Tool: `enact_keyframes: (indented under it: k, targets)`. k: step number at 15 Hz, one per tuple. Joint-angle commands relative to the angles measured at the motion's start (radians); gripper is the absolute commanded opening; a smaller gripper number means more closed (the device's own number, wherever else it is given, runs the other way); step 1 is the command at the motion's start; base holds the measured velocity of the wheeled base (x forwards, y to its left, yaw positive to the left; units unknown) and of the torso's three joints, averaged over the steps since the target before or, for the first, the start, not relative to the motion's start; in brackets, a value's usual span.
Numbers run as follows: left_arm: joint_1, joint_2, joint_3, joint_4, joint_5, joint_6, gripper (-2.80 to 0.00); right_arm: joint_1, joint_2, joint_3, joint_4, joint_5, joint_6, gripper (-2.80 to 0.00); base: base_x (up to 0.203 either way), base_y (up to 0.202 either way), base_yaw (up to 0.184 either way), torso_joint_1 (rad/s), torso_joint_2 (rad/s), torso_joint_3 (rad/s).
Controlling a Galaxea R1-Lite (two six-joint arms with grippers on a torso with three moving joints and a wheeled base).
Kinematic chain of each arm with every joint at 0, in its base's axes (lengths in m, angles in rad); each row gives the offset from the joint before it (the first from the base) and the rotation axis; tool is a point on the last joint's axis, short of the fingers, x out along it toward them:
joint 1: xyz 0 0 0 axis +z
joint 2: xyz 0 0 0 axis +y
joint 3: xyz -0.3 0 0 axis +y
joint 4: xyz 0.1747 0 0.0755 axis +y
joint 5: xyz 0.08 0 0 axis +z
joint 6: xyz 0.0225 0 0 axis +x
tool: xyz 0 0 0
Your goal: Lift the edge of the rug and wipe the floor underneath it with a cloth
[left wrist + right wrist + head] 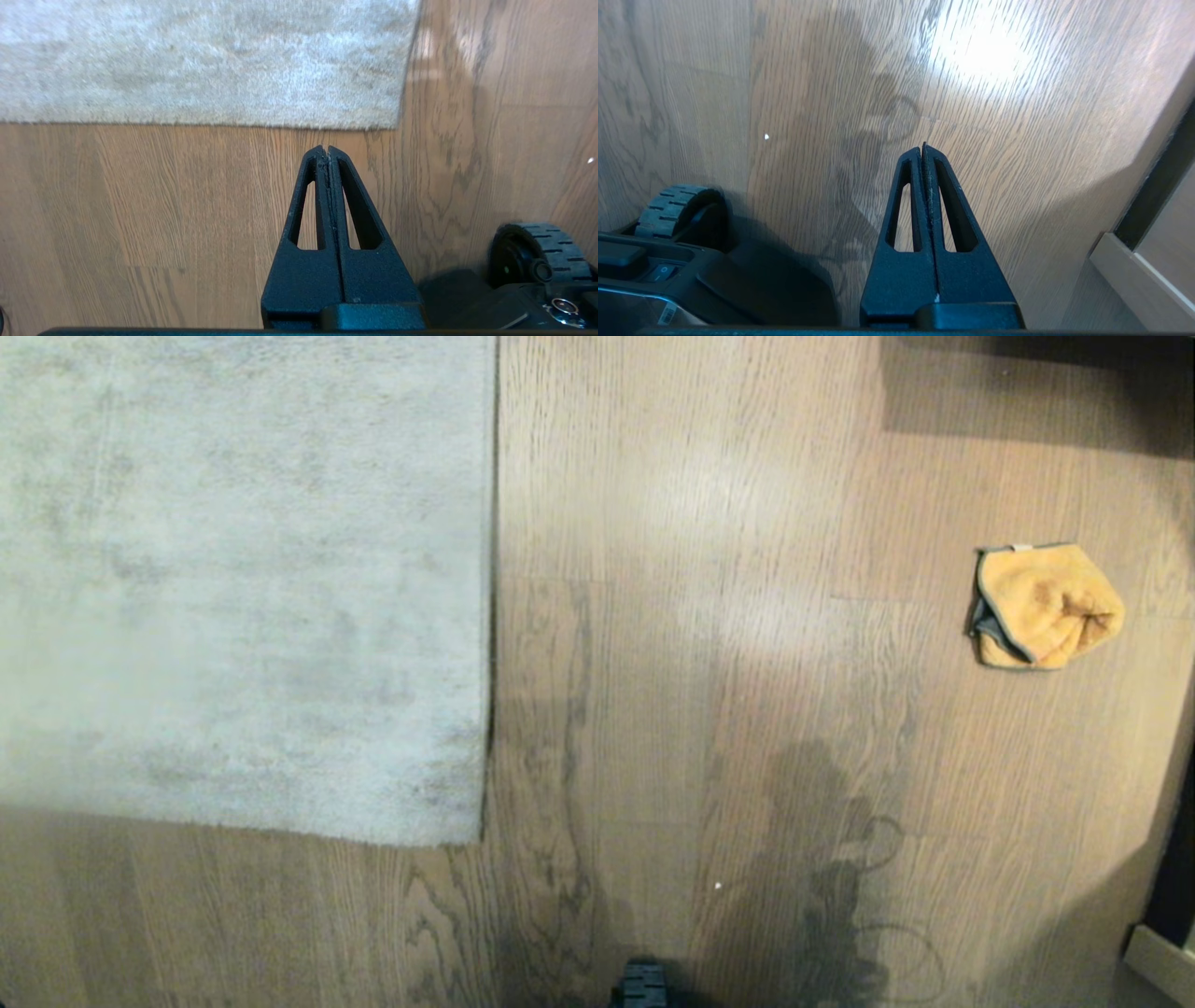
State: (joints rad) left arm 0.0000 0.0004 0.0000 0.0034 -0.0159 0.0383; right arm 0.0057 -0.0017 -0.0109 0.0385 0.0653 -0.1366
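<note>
Cloth (1046,607) on floor (709,616), well apart from rug edge (489,616)

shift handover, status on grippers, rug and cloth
Left gripper and right gripper shut, empty. Rug edge flat on floor. Cloth untouched, right. Nothing in between.

The left tool (328,150) hangs above the floor (140,210), short of the rug edge (210,122), its two black fingers (313,196) pressed flat against each other from base to tip, nothing between them. The right tool (923,148) hangs the same way over the floor further to the right, fingers (945,200) closed together and empty. Neither tool touches the floor. A ribbed wheel (542,252) of the base sits low beside each tool. In the head view neither arm shows; only a small dark part of the base (642,987) appears at the near edge of the floor.
</note>
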Motion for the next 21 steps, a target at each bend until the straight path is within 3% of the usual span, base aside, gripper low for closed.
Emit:
enact_keyframes:
  k: [1,21]
  targets:
    - [0.0,0.0,0.0,0.0,0.001,0.0,-2.8,0.0,0.002,0.0,0.0,0.001,-0.001,-2.8,0.0,0.0,0.0,0.002,0.01,0.195]
    - [0.0,0.0,0.0,-0.002,0.008,0.002,-2.8,0.0,0.002,0.0,0.0,0.001,-0.001,-2.8,0.0,0.0,0.0,0.003,0.0,0.203]
